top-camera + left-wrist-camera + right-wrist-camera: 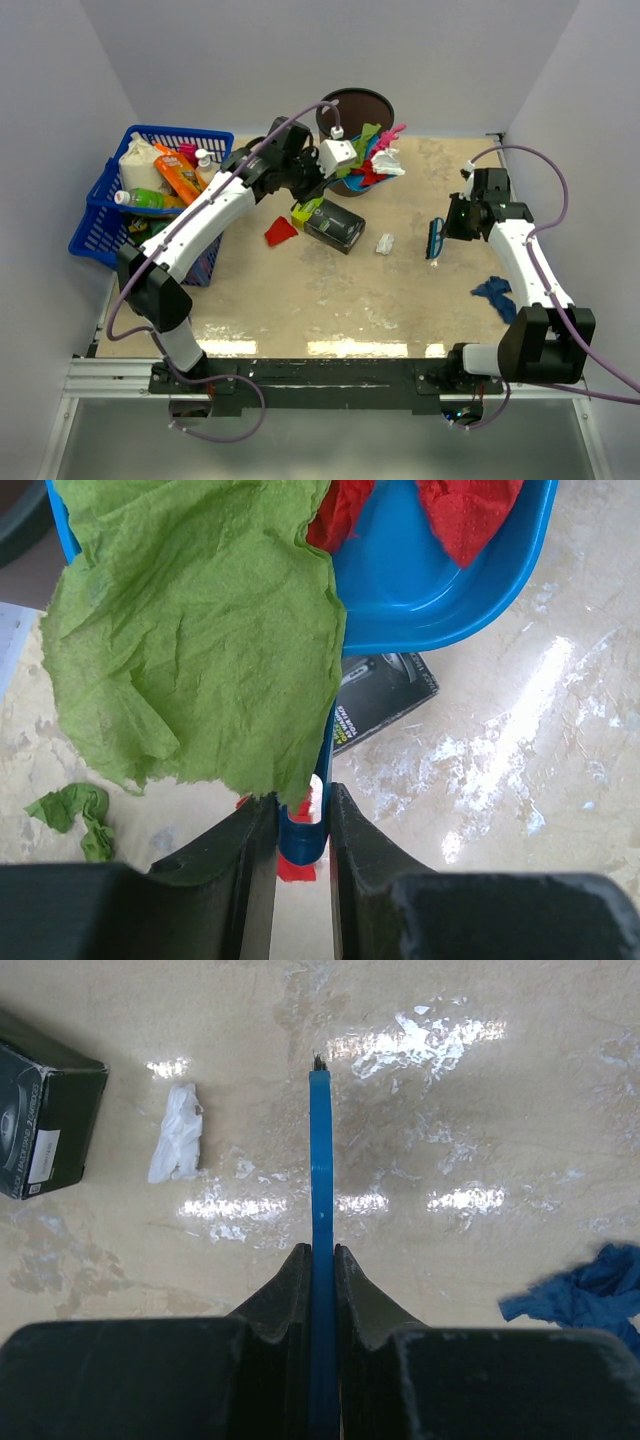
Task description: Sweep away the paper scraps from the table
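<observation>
My left gripper (303, 805) is shut on the handle of the blue dustpan (420, 590), which it holds tilted beside the dark bin (357, 102). A big green paper scrap (200, 630) hangs over the pan's edge and red scraps (470, 515) lie inside it. My right gripper (321, 1252) is shut on a thin blue brush (321, 1160), held above the table (480, 1080). A white scrap (177, 1135), a blue scrap (585, 1295), a red scrap (281, 232) and a small green scrap (75, 815) lie on the table.
A black-and-lime box (335, 225) lies mid-table, just below the dustpan. A blue basket (100, 185) full of bottles and packets stands at the far left edge. Grey walls close in the table on three sides.
</observation>
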`<action>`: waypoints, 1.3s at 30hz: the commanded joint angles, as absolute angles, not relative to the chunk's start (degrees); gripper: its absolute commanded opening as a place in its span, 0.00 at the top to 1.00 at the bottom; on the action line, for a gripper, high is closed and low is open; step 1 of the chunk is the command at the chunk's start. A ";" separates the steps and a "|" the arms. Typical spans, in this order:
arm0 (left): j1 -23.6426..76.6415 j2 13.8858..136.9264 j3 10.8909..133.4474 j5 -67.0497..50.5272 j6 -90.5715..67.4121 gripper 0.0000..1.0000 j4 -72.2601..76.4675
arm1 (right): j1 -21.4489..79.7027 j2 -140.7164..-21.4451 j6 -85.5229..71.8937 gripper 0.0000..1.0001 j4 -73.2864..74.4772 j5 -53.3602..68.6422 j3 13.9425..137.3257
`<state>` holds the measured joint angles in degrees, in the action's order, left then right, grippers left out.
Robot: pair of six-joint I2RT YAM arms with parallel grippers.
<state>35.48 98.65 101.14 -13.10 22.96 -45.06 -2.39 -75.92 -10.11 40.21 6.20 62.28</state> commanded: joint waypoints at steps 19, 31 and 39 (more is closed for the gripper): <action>28.30 108.54 118.20 -9.15 21.71 1.00 -41.92 | -4.92 -73.48 -11.25 1.00 38.76 7.73 59.51; 26.81 118.12 129.81 -2.30 27.33 1.00 -37.45 | -6.15 -72.77 -11.86 1.00 38.58 8.35 58.98; 26.81 120.58 129.90 5.79 42.76 1.00 -29.46 | -6.77 -72.25 -11.87 1.00 38.67 8.35 59.06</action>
<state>27.11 120.29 127.00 0.23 32.18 -36.51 -6.28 -74.06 -10.94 39.75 7.25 58.98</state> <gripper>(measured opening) 0.271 0.109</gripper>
